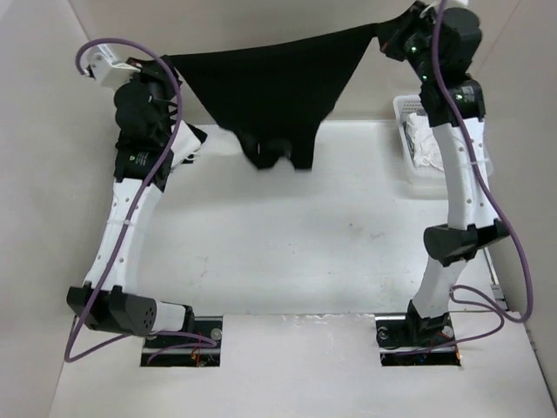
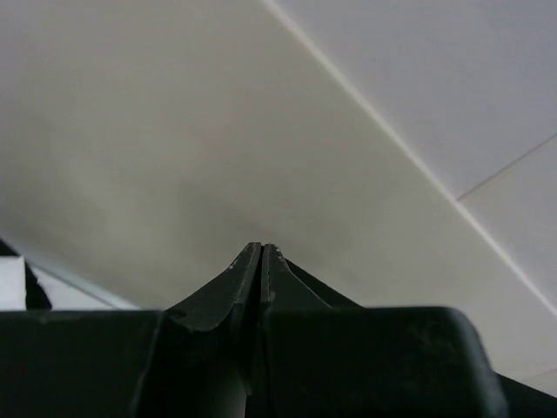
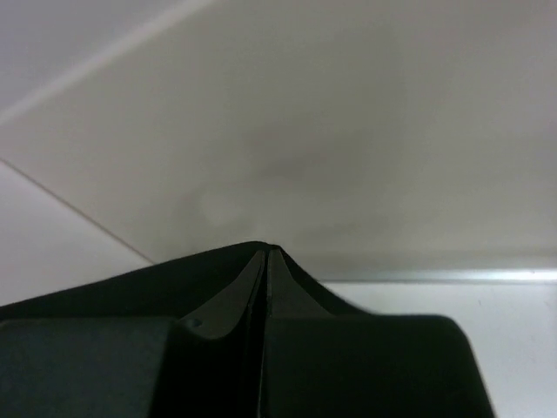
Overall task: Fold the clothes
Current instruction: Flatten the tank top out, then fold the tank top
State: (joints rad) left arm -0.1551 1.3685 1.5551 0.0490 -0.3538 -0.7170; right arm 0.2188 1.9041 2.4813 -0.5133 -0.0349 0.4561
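The left pincer point(image 2: 263, 254) is squeezed fully together on one upper corner of the plain black soft-fabric top point(image 1: 270, 87). The right pincer point(image 3: 266, 254) is pressed just as tight on the opposite corner, with dark cloth trailing from its tips. The top hangs stretched between the two pincers, upper edge taut. Its middle sags to a point below them, the lowest folds bunched at the far edge of the white table point(image 1: 287, 252). Below the right pincer sits a white plastic basket point(image 1: 400, 131) holding white garments point(image 1: 426, 148).
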